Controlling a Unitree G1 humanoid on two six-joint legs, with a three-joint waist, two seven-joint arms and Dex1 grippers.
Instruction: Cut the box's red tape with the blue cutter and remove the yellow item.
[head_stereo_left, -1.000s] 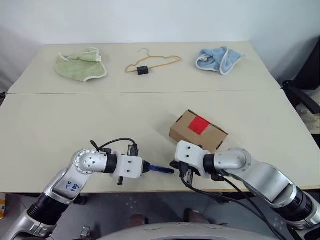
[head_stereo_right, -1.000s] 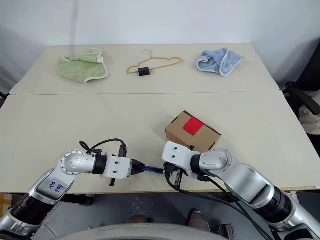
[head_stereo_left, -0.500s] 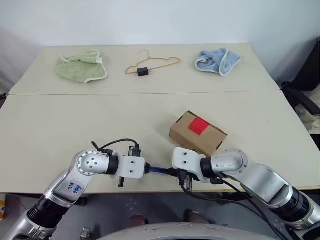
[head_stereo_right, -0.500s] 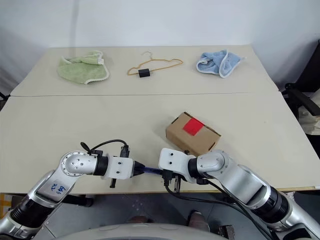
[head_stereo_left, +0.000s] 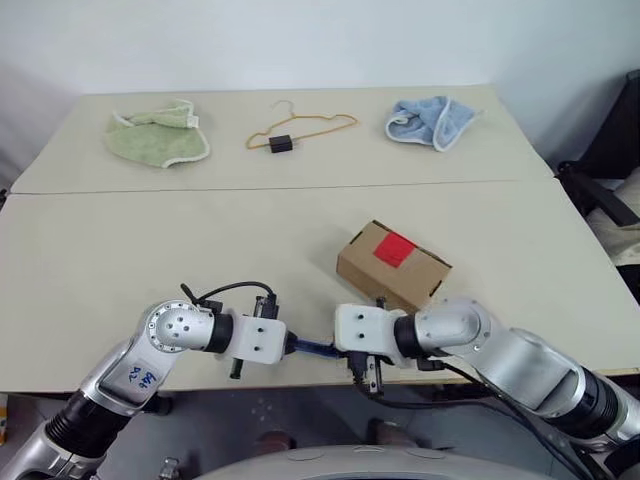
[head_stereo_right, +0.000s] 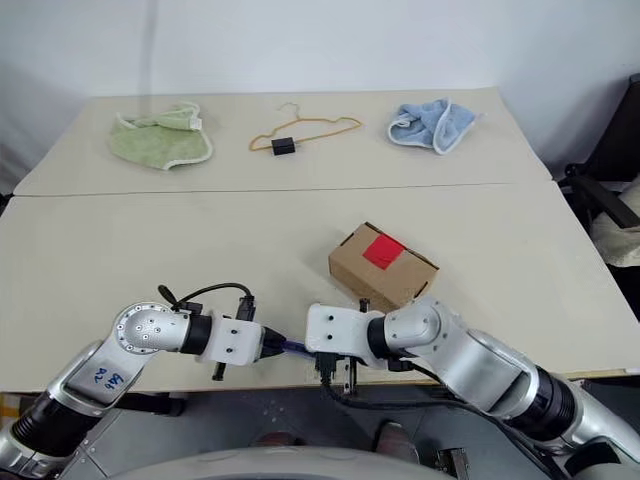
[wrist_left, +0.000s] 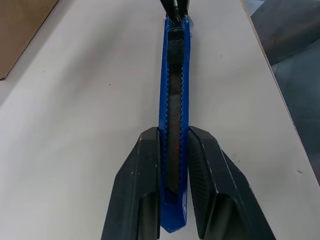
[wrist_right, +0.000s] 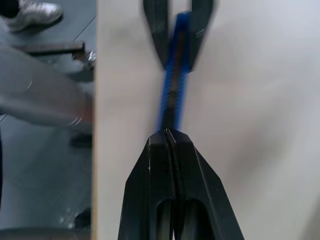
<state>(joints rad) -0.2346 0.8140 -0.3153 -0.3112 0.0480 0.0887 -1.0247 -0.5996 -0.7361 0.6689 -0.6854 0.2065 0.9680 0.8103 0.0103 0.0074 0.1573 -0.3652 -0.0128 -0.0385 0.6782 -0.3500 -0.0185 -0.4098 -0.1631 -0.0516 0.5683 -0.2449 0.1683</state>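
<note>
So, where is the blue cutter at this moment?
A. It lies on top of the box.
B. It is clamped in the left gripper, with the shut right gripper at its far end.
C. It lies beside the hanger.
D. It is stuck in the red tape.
B: the left gripper is shut on the cutter, and the shut right gripper meets its other end, well clear of the box.

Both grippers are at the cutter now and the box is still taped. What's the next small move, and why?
Probably push the slider forward with the right gripper, whose closed fingertips sit at the far end of the blue cutter, while the left gripper clamps its handle. No blade shows extended, and the red tape on the box looks uncut.
</note>
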